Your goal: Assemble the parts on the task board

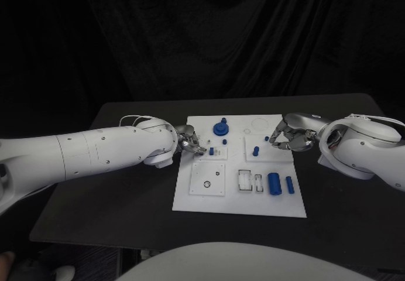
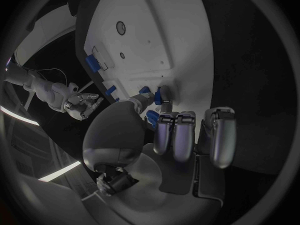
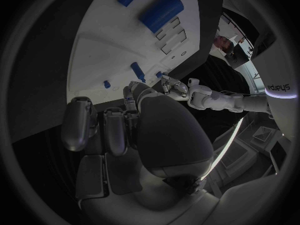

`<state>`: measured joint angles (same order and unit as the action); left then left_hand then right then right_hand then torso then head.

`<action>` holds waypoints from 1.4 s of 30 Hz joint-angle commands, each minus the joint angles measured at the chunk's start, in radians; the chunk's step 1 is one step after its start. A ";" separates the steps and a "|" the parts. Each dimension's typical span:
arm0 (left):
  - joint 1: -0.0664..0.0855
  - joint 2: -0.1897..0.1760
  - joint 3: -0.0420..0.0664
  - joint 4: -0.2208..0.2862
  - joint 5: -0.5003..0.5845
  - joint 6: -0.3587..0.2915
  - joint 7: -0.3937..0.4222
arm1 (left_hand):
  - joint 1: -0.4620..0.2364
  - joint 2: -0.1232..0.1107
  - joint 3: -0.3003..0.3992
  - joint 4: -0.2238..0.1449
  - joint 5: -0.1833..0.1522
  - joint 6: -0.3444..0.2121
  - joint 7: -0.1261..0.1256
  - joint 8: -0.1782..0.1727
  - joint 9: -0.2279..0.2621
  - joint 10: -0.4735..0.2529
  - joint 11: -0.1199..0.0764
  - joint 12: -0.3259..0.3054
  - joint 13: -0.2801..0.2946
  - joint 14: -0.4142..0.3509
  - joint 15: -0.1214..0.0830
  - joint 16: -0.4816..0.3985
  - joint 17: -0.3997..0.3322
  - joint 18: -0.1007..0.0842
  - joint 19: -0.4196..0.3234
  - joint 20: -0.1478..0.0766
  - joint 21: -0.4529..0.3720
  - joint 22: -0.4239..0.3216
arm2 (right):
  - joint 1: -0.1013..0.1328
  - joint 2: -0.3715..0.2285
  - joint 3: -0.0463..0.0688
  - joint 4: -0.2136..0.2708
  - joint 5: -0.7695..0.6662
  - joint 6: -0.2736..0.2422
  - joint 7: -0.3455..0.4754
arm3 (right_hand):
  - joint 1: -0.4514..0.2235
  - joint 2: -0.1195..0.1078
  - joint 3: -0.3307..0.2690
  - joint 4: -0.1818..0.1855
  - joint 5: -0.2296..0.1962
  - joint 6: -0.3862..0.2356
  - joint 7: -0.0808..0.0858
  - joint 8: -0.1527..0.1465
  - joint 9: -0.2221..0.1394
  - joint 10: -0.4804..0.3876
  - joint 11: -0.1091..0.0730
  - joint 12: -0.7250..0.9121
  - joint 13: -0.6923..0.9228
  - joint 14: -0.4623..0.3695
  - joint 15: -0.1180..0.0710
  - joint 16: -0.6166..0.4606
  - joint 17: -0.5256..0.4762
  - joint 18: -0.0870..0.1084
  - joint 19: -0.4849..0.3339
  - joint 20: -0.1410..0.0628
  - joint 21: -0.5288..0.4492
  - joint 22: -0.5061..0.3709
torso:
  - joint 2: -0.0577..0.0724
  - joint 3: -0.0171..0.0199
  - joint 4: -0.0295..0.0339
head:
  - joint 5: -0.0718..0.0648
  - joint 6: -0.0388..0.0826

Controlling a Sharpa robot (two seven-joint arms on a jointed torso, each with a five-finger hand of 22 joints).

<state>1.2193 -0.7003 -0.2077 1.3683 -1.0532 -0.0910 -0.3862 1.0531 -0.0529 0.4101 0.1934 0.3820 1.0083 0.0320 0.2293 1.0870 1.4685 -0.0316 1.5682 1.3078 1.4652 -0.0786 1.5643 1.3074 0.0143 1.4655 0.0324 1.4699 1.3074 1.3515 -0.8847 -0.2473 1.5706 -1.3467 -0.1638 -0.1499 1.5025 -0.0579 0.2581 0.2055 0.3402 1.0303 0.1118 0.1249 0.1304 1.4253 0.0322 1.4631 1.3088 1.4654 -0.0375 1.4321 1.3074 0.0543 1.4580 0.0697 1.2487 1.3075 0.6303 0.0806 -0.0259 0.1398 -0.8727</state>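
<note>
A: Board (image 1: 239, 193) sits mid-bench (image 1: 110, 193), white, head view. Left hand (image 1: 191, 144) at its left edge, fingertips by a small blue peg (image 1: 211, 151); can't tell if it holds anything. Right hand (image 1: 287, 139) over the right edge, fingers curled, near a peg (image 1: 256, 151).

B: Loose parts?

A: Round blue disc lies at the far end. Fat cylinder (image 1: 274, 182) and thin pin (image 1: 289, 185) lie side by side at the near right.

B: Left wrist view?

A: Left hand (image 2: 181, 135) curled over the board (image 2: 144, 40) edge, a blue piece (image 2: 154, 117) just under the fingers. Grip unclear.

B: Right wrist?

A: Right hand (image 3: 119, 130) curled at the board (image 3: 106, 50) rim, nothing seen in it. Cylinder (image 3: 161, 12) lies well beyond.
</note>
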 commanded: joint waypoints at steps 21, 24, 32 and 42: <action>-0.009 -0.004 -0.003 -0.009 0.005 0.013 0.005 | -0.172 0.028 -0.217 0.099 -0.210 0.015 0.016 -0.059 0.007 0.102 0.008 0.003 0.263 0.106 0.002 0.006 0.263 0.014 0.055 0.003 -0.010 0.225 | -0.005 0.001 0.001 -0.001 -0.002 0.021 -0.021 | 0.001 0.009 0.004 0.001 0.005 0.003 0.001 -0.003 0.000 -0.006 -0.001 -0.007 0.083 0.055 -0.001 -0.006 0.095 0.017 -0.007 -0.001 -0.008 0.168 | 0.000 -0.0002 0.0000 | 0.005 0.000; -0.009 -0.006 -0.003 -0.012 0.005 0.007 0.007 | -0.198 0.047 -0.245 0.100 -0.213 0.018 0.017 -0.062 0.011 0.102 0.008 0.003 0.263 0.106 0.002 0.006 0.263 0.015 0.054 0.003 -0.011 0.225 | -0.005 0.001 0.001 -0.001 -0.002 0.023 -0.022 | 0.001 0.009 0.004 0.001 0.005 0.003 0.001 -0.003 0.000 -0.006 -0.001 -0.007 0.083 0.055 -0.001 -0.006 0.095 0.017 -0.007 -0.001 -0.008 0.168 | 0.000 -0.0003 -0.0003 | 0.006 0.000; -0.010 -0.010 -0.003 -0.018 0.005 -0.021 0.051 | -0.257 0.098 -0.305 0.101 -0.251 0.028 0.014 -0.058 0.034 0.102 0.006 0.003 0.263 0.106 0.001 0.006 0.263 0.015 0.055 0.002 -0.011 0.225 | -0.005 0.001 0.001 -0.002 -0.002 0.023 -0.023 | -0.001 0.010 0.004 0.003 0.006 0.004 0.001 -0.002 0.001 -0.007 -0.001 -0.008 0.082 0.055 -0.001 -0.007 0.094 0.017 -0.008 -0.001 -0.009 0.167 | 0.001 -0.0001 0.0002 | 0.006 0.000; -0.011 -0.013 -0.003 -0.026 0.005 -0.014 0.114 | -0.273 0.164 -0.335 0.100 -0.227 0.023 0.013 -0.051 0.070 0.102 0.005 0.003 0.263 0.106 0.001 0.006 0.263 0.016 0.052 0.001 -0.017 0.223 | -0.005 0.002 0.001 -0.002 -0.002 0.024 -0.023 | -0.003 0.011 0.005 0.004 0.008 0.005 0.001 -0.002 0.001 -0.006 -0.001 -0.007 0.083 0.054 -0.001 -0.008 0.093 0.018 -0.008 -0.001 -0.011 0.167 | 0.001 -0.0003 0.0000 | 0.006 0.000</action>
<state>1.2121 -0.7137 -0.2096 1.3428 -1.0522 -0.1068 -0.3212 0.7811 0.1035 0.0803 0.2937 0.1538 1.0311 0.0447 0.1760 1.1565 1.4684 -0.0316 1.5682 1.3078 1.4652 -0.0785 1.5643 1.3074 0.0143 1.4655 0.0324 1.4593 1.3074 1.3487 -0.8827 -0.2473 1.5683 -1.3465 -0.1477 -0.1575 1.4983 -0.0538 0.2609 0.2083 0.3442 1.0303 0.1118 0.1249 0.1304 1.4254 0.0322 1.4598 1.3090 1.4654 -0.0374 1.4285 1.3074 0.0543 1.4580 0.0697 1.2416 1.3074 0.6310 0.0803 -0.0257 0.1450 -0.8727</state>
